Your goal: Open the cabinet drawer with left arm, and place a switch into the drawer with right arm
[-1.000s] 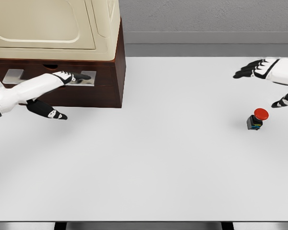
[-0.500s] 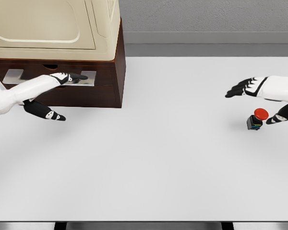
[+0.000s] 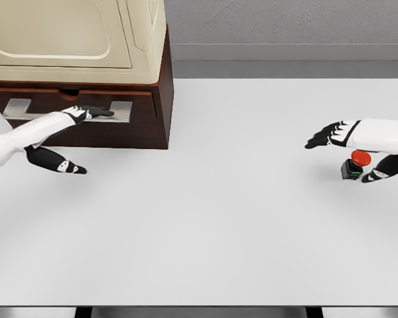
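Note:
A small switch (image 3: pixel 353 165) with a red button and a black body stands on the white table (image 3: pixel 205 218) at the right. My right hand (image 3: pixel 339 158) hovers over it, open, with fingers (image 3: pixel 322 138) stretched left above it and the thumb (image 3: pixel 373 175) low on its right side. At the left stands a dark wooden cabinet (image 3: pixel 149 136). Its drawer (image 3: pixel 140 104) shows a metal handle (image 3: pixel 123 110) and sits slightly out. The fingers (image 3: pixel 96 112) of my left hand (image 3: pixel 93 141) lie on that handle, with the thumb (image 3: pixel 71 168) spread below.
A cream-coloured appliance (image 3: pixel 73 33) sits on top of the cabinet. The table's far edge meets a grey wall (image 3: pixel 285 26). White tabletop stretches between the cabinet and the switch.
My right hand dropped and moved left until it covers the switch. My left hand drew back toward me on the handle, and the drawer front came slightly out.

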Available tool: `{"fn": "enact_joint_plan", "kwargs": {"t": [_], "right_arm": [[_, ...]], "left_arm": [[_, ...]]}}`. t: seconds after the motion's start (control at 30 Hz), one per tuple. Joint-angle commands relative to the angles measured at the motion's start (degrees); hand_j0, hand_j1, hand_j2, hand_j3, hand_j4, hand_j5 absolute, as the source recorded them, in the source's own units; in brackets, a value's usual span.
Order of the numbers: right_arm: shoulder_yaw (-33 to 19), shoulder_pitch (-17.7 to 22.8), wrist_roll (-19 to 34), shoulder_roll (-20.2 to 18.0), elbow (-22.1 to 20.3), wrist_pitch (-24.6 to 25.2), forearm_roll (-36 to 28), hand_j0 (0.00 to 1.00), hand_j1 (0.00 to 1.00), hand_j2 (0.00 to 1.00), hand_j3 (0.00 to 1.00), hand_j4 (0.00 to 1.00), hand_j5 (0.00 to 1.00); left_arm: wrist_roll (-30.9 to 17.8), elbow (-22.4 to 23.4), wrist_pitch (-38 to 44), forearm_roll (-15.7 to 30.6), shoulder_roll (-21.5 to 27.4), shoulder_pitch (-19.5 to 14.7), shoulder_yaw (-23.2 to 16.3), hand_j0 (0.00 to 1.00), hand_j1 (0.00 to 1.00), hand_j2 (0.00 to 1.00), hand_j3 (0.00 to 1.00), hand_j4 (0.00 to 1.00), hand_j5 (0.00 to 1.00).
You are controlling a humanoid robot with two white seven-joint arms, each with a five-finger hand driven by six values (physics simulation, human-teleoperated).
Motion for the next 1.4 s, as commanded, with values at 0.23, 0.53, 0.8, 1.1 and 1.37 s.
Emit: {"fn": "enact_joint_plan", "kwargs": {"t": [0.23,0.53,0.8,1.1,1.37], "right_arm": [[0.0,0.0,0.0,-0.1,0.4,0.2,-0.3,1.00,1.00,1.00,1.00,1.00,1.00],[0.5,0.3,0.0,0.8,3.9,0.2,0.7,1.00,1.00,1.00,1.00,1.00,1.00],[0.9,0.4,0.0,1.5,6.2,0.2,2.3,1.00,1.00,1.00,1.00,1.00,1.00],[0.8,0.3,0.0,3.6,8.8,0.2,4.7,1.00,1.00,1.00,1.00,1.00,1.00],[0.7,0.0,0.0,4.2,10.3,0.2,5.0,1.00,1.00,1.00,1.00,1.00,1.00]], "left_arm": [[-0.4,-0.2,-1.5,-2.6,1.0,3.4,4.2,1.00,1.00,1.00,1.00,1.00,1.00],[-0.5,-1.9,-2.6,-2.5,1.0,7.9,8.1,1.00,1.00,1.00,1.00,1.00,1.00],[-0.5,-5.1,-3.2,-2.5,1.0,13.7,13.1,1.00,1.00,1.00,1.00,1.00,1.00],[-0.5,-7.8,-3.4,-2.5,1.0,17.1,16.2,1.00,1.00,1.00,1.00,1.00,1.00],[-0.5,-9.6,-5.0,-1.5,1.0,18.6,18.9,1.00,1.00,1.00,1.00,1.00,1.00]]}}
